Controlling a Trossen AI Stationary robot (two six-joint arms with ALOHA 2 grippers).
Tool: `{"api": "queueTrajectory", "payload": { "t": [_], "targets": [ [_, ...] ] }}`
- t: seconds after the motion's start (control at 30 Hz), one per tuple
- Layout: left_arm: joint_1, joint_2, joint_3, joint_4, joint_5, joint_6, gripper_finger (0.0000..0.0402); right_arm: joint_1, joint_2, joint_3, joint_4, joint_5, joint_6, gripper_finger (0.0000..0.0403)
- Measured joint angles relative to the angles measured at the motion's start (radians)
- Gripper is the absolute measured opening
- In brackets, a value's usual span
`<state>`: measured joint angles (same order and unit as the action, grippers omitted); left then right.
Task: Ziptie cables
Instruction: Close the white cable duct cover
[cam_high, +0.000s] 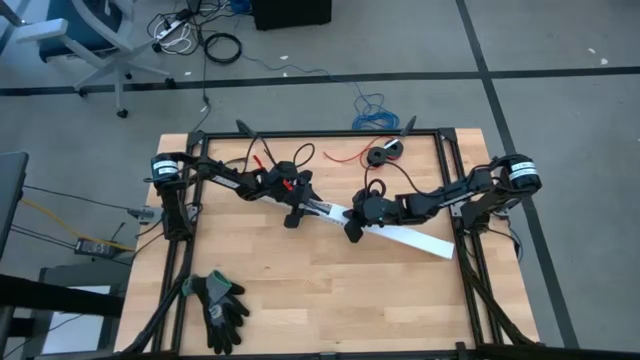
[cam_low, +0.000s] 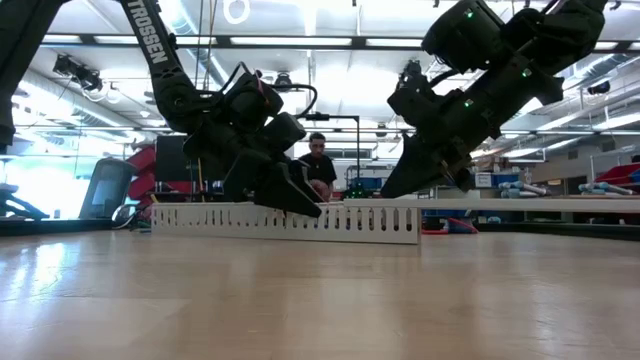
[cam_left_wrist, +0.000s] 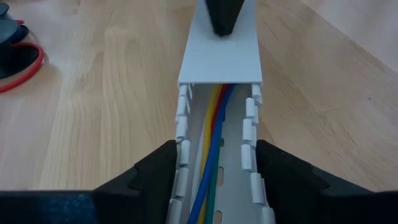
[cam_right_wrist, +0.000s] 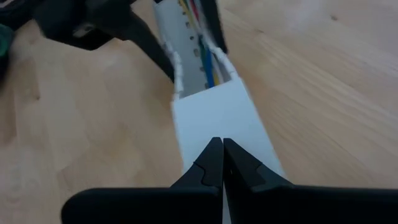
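Left end effector (cam_left_wrist: 214, 180), centre frame, open astride slotted duct (cam_left_wrist: 186, 149); cables (cam_left_wrist: 211, 143) inside. Right end effector (cam_right_wrist: 222, 163) shut, tips pressing lid (cam_right_wrist: 217, 118). Step: enclosing cables. Next, likely: steady duct, slide lid.

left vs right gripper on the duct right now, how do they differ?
Left gripper: fingers apart, one on each side of the open slotted part of the duct, where the cables show. Right gripper: shut, tips together, pressing down on the flat white cover. In the high view the left sits at the duct's open end, the right nearer its middle. Both are dark two-finger grippers working the same duct.
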<state>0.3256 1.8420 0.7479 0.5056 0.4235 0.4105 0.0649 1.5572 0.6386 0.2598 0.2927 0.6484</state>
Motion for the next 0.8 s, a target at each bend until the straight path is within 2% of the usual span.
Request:
{"api": "queueTrajectory", "payload": {
  "t": [0.2, 0.3, 0.47, 0.63, 0.8],
  "targets": [
    [0.000, 0.000, 0.000, 0.000, -0.003, -0.003, 0.0219, 0.045, -0.107, 0.000, -0.026, 0.055, -0.048, 0.0000],
    [0.000, 0.000, 0.000, -0.001, -0.004, -0.003, 0.0219, 0.077, -0.187, 0.000, -0.136, 0.071, -0.006, 0.0000],
    [0.000, 0.000, 0.000, 0.001, -0.006, -0.023, 0.0219, 0.125, -0.265, 0.000, -0.396, 0.124, 0.161, 0.0000],
    [0.000, 0.000, 0.000, 0.001, -0.006, -0.024, 0.0219, 0.126, -0.225, 0.000, -0.428, 0.102, 0.222, 0.0000],
    [0.000, 0.000, 0.000, 0.008, -0.008, -0.028, 0.0219, 0.071, -0.105, 0.001, -0.291, 0.054, 0.189, 0.0000]
  ]
}}
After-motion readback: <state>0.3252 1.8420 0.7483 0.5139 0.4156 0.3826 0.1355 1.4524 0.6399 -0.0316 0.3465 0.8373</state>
